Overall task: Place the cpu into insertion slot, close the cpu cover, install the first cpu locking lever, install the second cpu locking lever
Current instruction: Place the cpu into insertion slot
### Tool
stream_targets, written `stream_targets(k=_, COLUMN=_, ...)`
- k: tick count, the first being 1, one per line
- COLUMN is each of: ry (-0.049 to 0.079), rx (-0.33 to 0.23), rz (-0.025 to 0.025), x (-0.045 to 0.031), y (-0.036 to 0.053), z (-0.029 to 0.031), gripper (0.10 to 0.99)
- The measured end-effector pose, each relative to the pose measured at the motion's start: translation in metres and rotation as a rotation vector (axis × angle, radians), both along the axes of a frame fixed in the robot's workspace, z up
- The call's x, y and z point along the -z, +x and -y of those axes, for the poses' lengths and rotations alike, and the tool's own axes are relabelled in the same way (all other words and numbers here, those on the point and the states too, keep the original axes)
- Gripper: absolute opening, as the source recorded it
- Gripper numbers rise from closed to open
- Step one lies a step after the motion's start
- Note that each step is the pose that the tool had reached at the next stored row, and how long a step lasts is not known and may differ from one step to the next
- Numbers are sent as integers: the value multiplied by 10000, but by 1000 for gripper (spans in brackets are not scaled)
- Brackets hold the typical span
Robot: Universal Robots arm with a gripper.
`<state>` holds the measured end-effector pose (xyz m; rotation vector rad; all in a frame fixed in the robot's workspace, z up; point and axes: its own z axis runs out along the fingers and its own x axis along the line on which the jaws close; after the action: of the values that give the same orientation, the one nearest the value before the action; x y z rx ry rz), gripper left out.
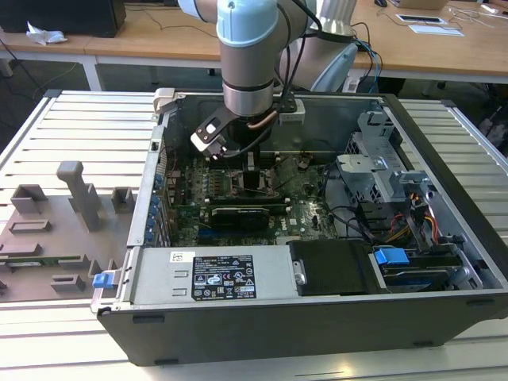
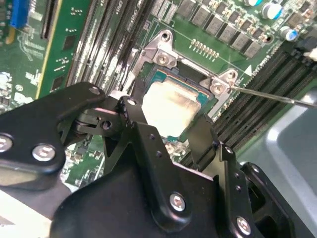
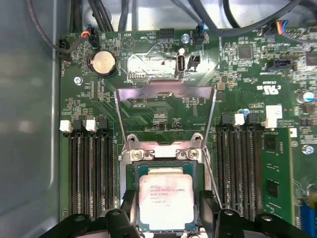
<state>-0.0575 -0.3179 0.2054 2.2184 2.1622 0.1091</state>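
Note:
The cpu [image 3: 166, 198] [image 2: 171, 104], silvery-beige on top, lies level in the insertion slot [image 3: 148, 154] [image 2: 163, 52] on the green motherboard. My black gripper [image 3: 166, 210] [image 2: 171, 126] [image 1: 252, 171] straddles it. One finger [image 2: 133, 116] is beside one edge and the other finger [image 2: 203, 141] beside the opposite edge, and the gripper is open. The cpu cover [image 3: 163, 90] is swung open and stands up from its hinge behind the slot, its square window showing the board. A thin wire lever [image 3: 210, 173] [image 2: 272, 95] runs beside the slot, unlatched.
Long black memory slots [image 3: 89, 173] [image 3: 237, 168] flank the socket. A coin battery [image 3: 104, 63] and cables sit past the cover. The open computer case holds a power supply [image 1: 210, 274] and a drive cage [image 1: 389, 171]. Grey fixtures [image 1: 75, 198] stand on the table at the exterior view's left.

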Motion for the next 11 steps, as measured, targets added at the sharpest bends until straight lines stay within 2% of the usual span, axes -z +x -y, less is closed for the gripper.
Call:
stream_targets(k=1, ry=0, rx=0, rz=0, x=-59, y=0, z=-7, gripper=620)
stream_targets(k=5, ry=-6, rx=1, rz=0, x=-160, y=0, z=-35, gripper=604)
stream_targets(k=6, ry=-9, rx=-1, rz=-1, x=-182, y=0, z=-37, gripper=537)
stream_targets(k=7, ry=-11, rx=-2, rz=-1, x=-206, y=0, z=-38, gripper=537)
stream_targets(k=8, ry=-17, rx=0, rz=0, x=-260, y=0, z=-41, gripper=412)
stream_targets(k=9, ry=-18, rx=-1, rz=0, x=-289, y=0, z=-42, gripper=353)
stream_targets(k=10, ry=-21, rx=0, rz=0, x=-314, y=0, z=-43, gripper=353)
stream_targets(k=11, ry=-24, rx=0, rz=-1, x=-348, y=0, z=-44, gripper=294)
